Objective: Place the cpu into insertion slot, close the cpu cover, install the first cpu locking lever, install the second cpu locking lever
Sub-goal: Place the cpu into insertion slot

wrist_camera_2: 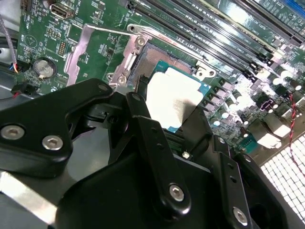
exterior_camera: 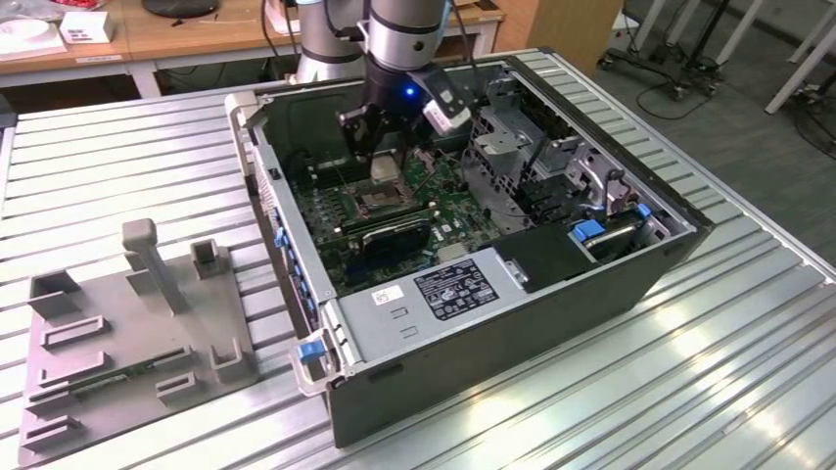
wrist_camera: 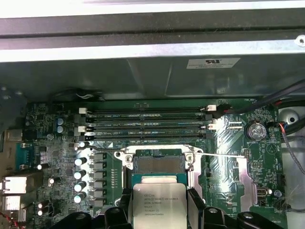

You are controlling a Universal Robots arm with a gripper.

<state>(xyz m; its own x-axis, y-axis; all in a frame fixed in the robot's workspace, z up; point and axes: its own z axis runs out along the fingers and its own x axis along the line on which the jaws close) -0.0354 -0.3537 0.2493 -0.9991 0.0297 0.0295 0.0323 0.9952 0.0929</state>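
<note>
Exterior view: one arm reaches into an open computer case [exterior_camera: 523, 323] lying on a ribbed metal table [exterior_camera: 117, 166]. A grey holder tray [exterior_camera: 131, 333] sits on the exterior view's left, and wooden desks stand behind. The case carries two white labels [exterior_camera: 453, 287], print too small to read, and several blue clips [exterior_camera: 309, 350]. The gripper [exterior_camera: 383, 162] is clenched on the cpu [exterior_camera: 387, 168], holding it just above the socket [exterior_camera: 380, 203]. First wrist view: black fingers [wrist_camera: 125, 210] clamp two sides of the cpu [wrist_camera: 158, 202], whose top has printed lines. The socket [wrist_camera: 158, 163] lies open, with four long memory slots [wrist_camera: 147, 124] beside it, one coin battery [wrist_camera: 255, 130] and one wall sticker [wrist_camera: 213, 62]. Second wrist view: the cover [wrist_camera_2: 75, 59] is flipped open beside the socket.
</note>
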